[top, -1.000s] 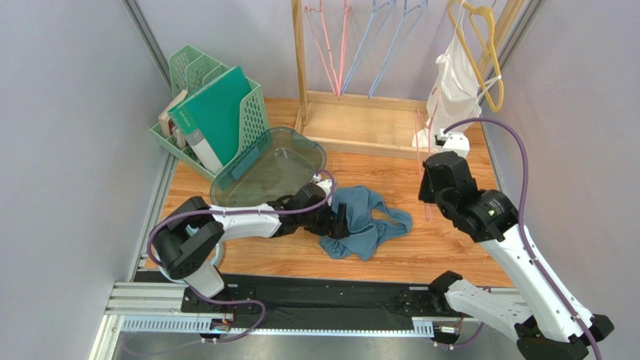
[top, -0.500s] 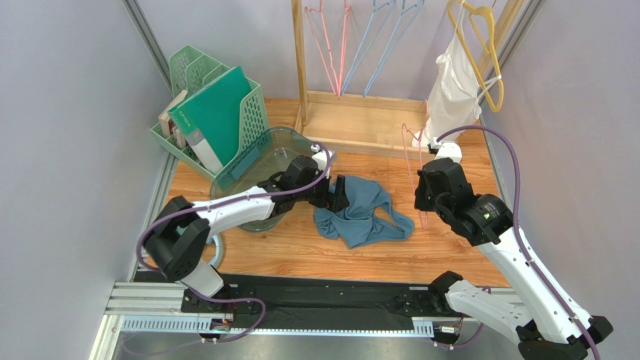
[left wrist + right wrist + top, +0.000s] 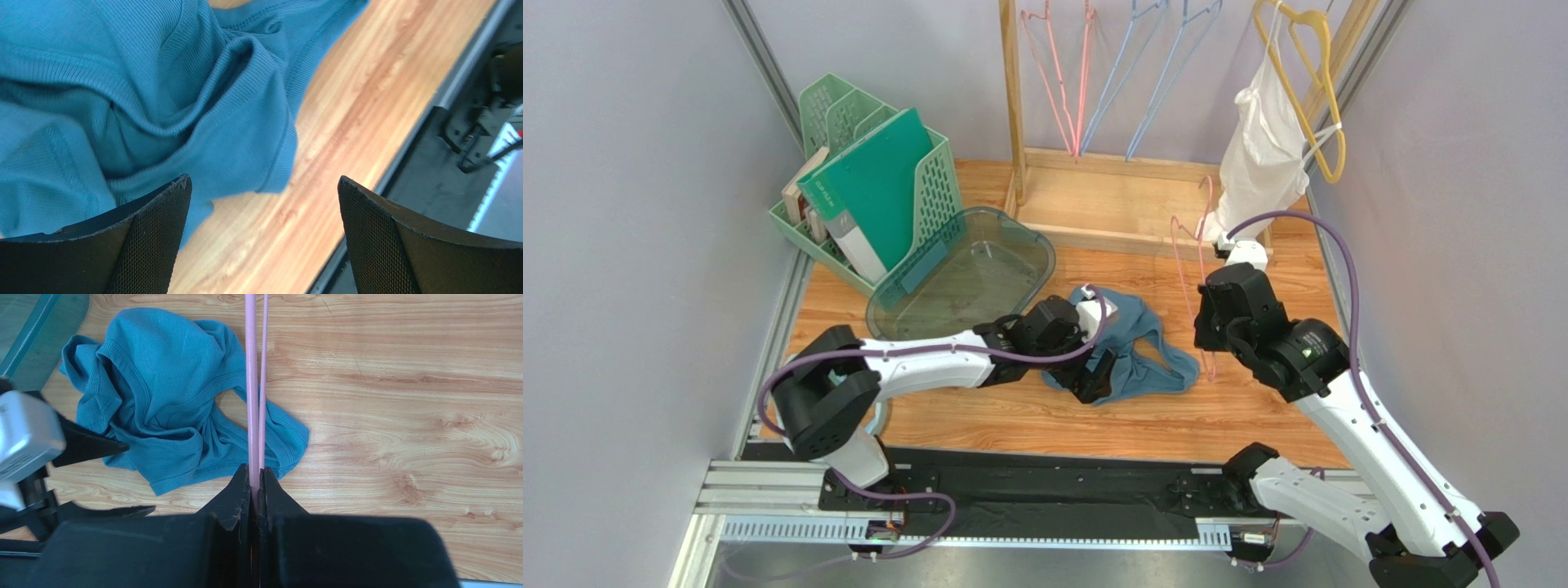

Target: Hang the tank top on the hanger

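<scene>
Two walls [image 3: 627,184] flank wooden tabletop [image 3: 1161,423] bearing tank top [image 3: 1143,343]

Crumpled tank top [image 3: 1127,352] on wooden table [image 3: 1014,423]

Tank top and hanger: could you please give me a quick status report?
Left gripper open, poised over tank top, crumpled on table. Right gripper shut on hanger, no fabric on it. Tinted bin just beyond left arm.
</scene>
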### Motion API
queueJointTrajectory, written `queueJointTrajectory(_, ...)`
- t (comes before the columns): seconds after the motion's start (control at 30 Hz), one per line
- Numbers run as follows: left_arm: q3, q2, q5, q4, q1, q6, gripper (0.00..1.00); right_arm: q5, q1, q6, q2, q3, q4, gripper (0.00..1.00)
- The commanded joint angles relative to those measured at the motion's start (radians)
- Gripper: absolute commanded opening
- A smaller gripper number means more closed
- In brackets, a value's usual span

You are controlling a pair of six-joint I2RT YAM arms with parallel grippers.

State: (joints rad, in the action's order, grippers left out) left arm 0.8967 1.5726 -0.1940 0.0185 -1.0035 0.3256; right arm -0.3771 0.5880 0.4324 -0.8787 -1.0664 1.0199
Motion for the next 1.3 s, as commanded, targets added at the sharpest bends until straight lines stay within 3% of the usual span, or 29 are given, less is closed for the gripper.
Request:
queueJointTrajectory(0.0, 0.091, 0.076, -0.01, -0.041, -0.014, -0.054, 0.92, 0.01, 0.006, 0.0, 0.029, -0.012, -0.047, 0.0)
queueJointTrajectory(0.5, 0.205, 0.165, 0.015, -0.025, -0.03, -0.126, 0.92, 0.02, 0.004, -0.007, 0.027, -0.006, -0.05, 0.0)
queueJointTrajectory(0.77, 0.209, 0.213, -0.005, -0.034, -0.03, -0.137, 0.77, 0.018, 0.004, -0.007, 0.035, 0.003, -0.05, 0.0)
queueJointTrajectory(1.13, 0.243, 0.265, -0.001, -0.046, -0.03, -0.134, 0.74, 0.023, 0.004, -0.004, 0.041, 0.013, -0.047, 0.0)
queueJointTrajectory(1.27, 0.237, 0.279, -0.008, -0.058, -0.03, -0.129, 0.61, 0.021, 0.004, -0.004, 0.047, 0.014, -0.047, 0.0)
